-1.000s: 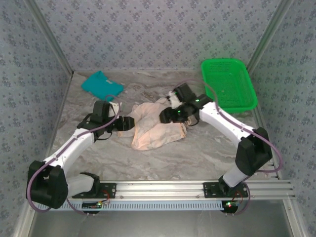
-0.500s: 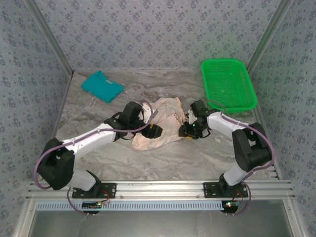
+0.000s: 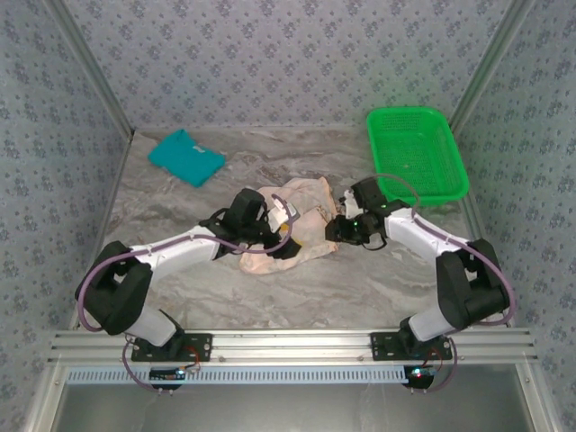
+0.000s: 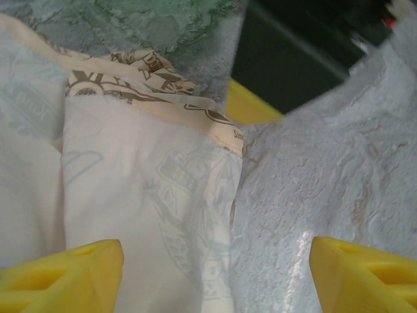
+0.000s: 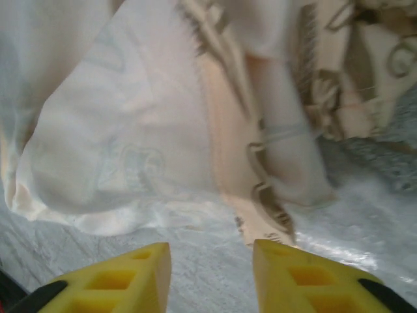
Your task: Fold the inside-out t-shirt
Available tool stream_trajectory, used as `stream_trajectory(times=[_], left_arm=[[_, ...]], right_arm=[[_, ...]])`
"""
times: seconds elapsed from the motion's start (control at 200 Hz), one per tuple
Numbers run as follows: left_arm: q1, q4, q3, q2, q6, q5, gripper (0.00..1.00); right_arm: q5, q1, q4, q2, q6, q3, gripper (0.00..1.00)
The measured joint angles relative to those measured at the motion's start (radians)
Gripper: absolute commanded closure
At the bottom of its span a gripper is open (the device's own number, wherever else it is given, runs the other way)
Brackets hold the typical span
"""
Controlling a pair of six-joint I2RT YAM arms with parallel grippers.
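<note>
Looking down from above, I see the inside-out t-shirt (image 3: 297, 216) bunched at mid-table, with the left gripper (image 3: 281, 238) over its middle and the right gripper (image 3: 337, 229) at its right edge. Both are released: the left one straddles a plain side edge, one finger over pale cloth and one over bare table (image 3: 360, 279), and the right one gapes just short of the hem. Open table lies nearer me; the green basket (image 3: 417, 153) and teal shirt (image 3: 185, 157) sit well apart at the back.
</note>
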Motion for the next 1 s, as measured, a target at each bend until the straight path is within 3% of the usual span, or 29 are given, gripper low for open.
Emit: stream_trajectory(times=[0.21, 0.305, 0.405, 0.535, 0.67, 0.73, 0.83, 0.934, 0.999], left_arm=[[-0.013, 0.008, 0.0, 0.025, 0.126, -0.011, 0.25], [-0.013, 0.013, -0.001, 0.038, 0.149, -0.011, 0.26], [-0.013, 0.016, -0.001, 0.043, 0.158, -0.011, 0.26], [-0.013, 0.005, -0.001, 0.035, 0.128, -0.015, 0.26], [-0.003, -0.077, 0.018, -0.019, -0.038, -0.04, 0.25], [0.01, -0.119, 0.05, -0.035, -0.131, -0.037, 0.25], [0.029, -0.157, 0.078, -0.048, -0.255, -0.014, 0.25], [0.016, -0.189, 0.046, -0.054, -0.345, -0.007, 0.24], [-0.016, -0.207, 0.024, -0.057, -0.36, -0.021, 0.23]], right_arm=[[0.003, 0.006, 0.048, 0.109, 0.025, -0.014, 0.65], [0.005, 0.025, 0.065, 0.141, 0.025, -0.011, 0.89], [0.003, 0.042, 0.066, 0.143, 0.017, -0.007, 1.0], [0.006, 0.083, 0.034, 0.09, -0.002, -0.003, 1.0], [-0.003, 0.208, 0.017, -0.034, -0.023, -0.004, 1.0], [-0.014, 0.299, 0.042, -0.07, -0.023, -0.01, 0.76], [-0.045, 0.405, 0.097, -0.079, -0.005, -0.037, 0.62], [-0.082, 0.384, 0.098, -0.089, 0.005, -0.072, 0.43], [-0.103, 0.314, 0.054, -0.136, 0.004, -0.097, 0.35]])
